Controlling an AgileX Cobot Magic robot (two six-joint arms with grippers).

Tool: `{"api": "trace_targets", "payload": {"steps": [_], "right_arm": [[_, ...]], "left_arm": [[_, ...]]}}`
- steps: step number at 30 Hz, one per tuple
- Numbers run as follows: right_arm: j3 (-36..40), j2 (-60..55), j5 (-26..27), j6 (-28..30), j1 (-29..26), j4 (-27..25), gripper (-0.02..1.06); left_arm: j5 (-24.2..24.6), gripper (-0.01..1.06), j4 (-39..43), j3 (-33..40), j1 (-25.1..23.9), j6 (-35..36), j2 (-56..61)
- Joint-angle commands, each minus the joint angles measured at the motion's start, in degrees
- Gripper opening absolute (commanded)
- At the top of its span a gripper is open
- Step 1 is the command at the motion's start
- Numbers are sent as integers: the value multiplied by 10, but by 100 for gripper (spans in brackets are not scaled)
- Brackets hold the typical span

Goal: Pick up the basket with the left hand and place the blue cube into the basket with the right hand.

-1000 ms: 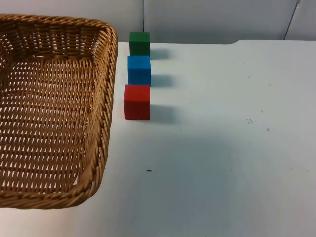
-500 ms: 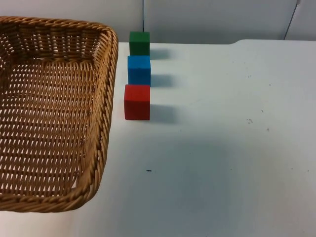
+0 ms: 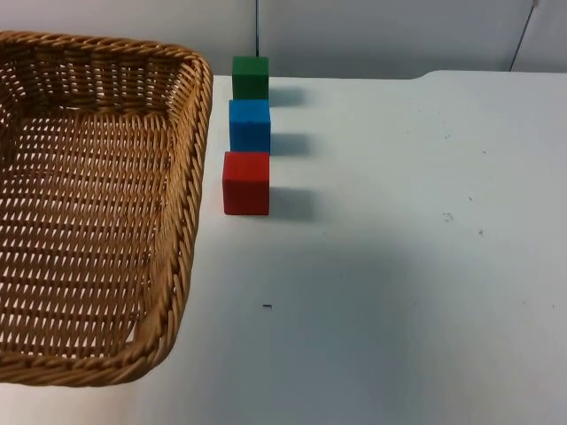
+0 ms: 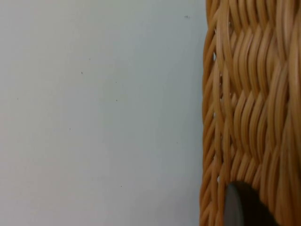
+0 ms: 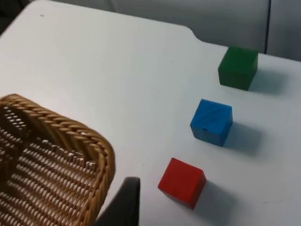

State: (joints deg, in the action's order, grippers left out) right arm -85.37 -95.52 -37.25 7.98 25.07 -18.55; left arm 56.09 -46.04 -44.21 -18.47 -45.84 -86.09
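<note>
Left gripper (image 4: 242,207) against the wicker basket (image 3: 97,204); right gripper (image 5: 123,202) above the table (image 3: 399,266).

Whether either gripper's jaws are wide or closed cannot be told. The basket takes the left side. Just to its right, the cubes line up: red cube (image 3: 245,182) nearest, blue cube (image 3: 250,125) in the middle, green cube (image 3: 251,77) farthest.

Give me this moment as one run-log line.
basket: beside cube row, left fingertip at its weave | blue cube: on table, between green cube and red cube | basket: empty

lab bench | white table top (image 3: 399,266) | grey partition wall (image 3: 381,35)
</note>
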Motion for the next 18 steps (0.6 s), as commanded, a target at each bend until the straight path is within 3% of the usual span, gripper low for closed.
{"api": "trace_targets", "payload": {"steps": [1,3,4,7,18], "right_arm": [[-40,-51,7,-84,24,76,98],[-81,-98,7,-160,43,144,98],[-81,-98,7,-160,43,144,98],[-157,-180,2,-233,61,176,98],[-346,-339,-74,-301,70,200,98]], "left_arm": [[15,0,-14,-4,-1,3,2],[15,0,-14,-4,-1,3,2],[15,0,-14,-4,-1,3,2],[15,0,-14,-4,-1,5,2],[17,0,-10,-4,0,8,2]]}}
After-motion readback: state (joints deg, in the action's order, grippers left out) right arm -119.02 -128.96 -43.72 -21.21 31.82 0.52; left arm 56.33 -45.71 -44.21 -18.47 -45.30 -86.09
